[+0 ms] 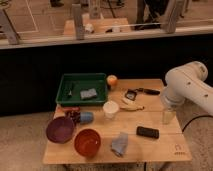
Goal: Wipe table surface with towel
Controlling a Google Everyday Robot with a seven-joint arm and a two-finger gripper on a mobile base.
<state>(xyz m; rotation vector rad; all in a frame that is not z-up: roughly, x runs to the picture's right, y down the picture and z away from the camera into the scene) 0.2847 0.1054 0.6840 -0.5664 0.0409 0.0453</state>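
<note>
**A:** Towel position?

**B:** Towel (120, 144): grey-blue cloth, crumpled into a soft heap. It lies on the table (160, 146) near the front edge, about 6 o'clock from the table's middle.

**A:** And the gripper?

**B:** Gripper (168, 116) hangs below the white arm (187, 85) at the table's right edge, about 3 o'clock. The towel sits at roughly 8 o'clock from it, well apart. A flat black oblong device (147, 132) lies between them, nearer the towel.

**A:** How wide does it stand? Anything held?

**B:** Cannot tell either one. It shows only as a pale shape under the arm's thick, rounded casing.

**A:** Materials round about?

**B:** The table is light wood with a plain rectangular top. A red bowl (87, 142), round and glossy, sits just beside the towel at its 9 o'clock. A purple bowl (60, 129) of the same shape is further out at 10 o'clock. A white cup (110, 109) stands at the towel's 12 o'clock, with a curved yellow banana (131, 105) just right of the cup. A green tray (64, 96), rectangular with a raised rim, is at the table's 11 o'clock, and a grey block (89, 93) lies inside it. A round orange object sits just beside the tray's right rim.

**A:** Anything obscured?

**B:** The arm is cut off by the right edge of the view. I cannot identify the small dark items at the table's 1 o'clock. A blue cup (86, 117) stands above the two bowls, and I cannot name the dark red thing next to it.
</note>
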